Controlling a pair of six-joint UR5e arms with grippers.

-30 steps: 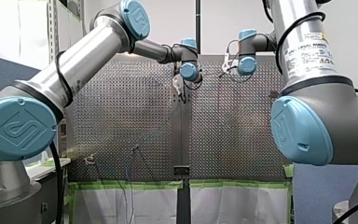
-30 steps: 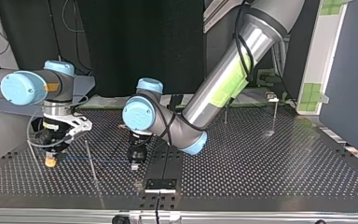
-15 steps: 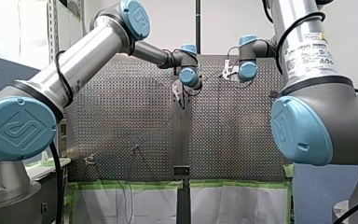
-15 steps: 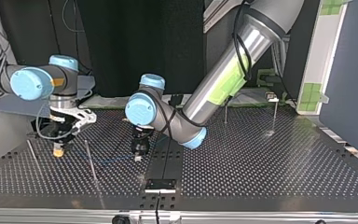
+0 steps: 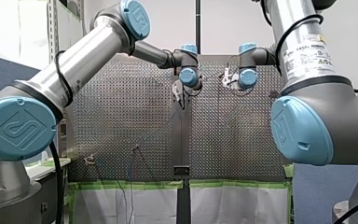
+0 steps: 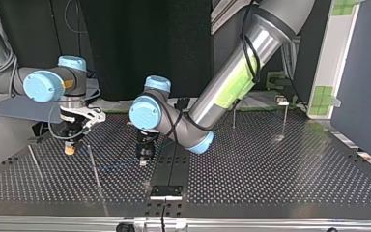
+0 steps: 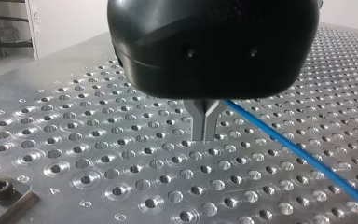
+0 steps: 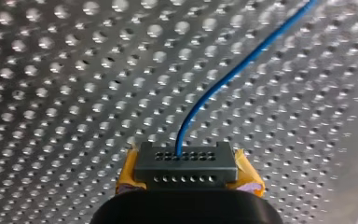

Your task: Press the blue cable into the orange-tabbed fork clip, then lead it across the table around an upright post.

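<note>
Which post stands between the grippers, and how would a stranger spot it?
In the top view, start at the perforated table and find my right gripper at the view's left and my left gripper near the middle. The thin metal post rises between them; the next post stands outside them, further left.

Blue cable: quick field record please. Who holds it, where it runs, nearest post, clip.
cable: blue cable, lies over the perforated table between both pincers
right pincer: yellow pads shut on a dark block at the cable's end
left pincer: metal fingertips together, shut on the cable, which leaves at their root
nearest post: upright post, between the pincers in the top view; cable's side of it unclear
fork clip: not made out
</note>
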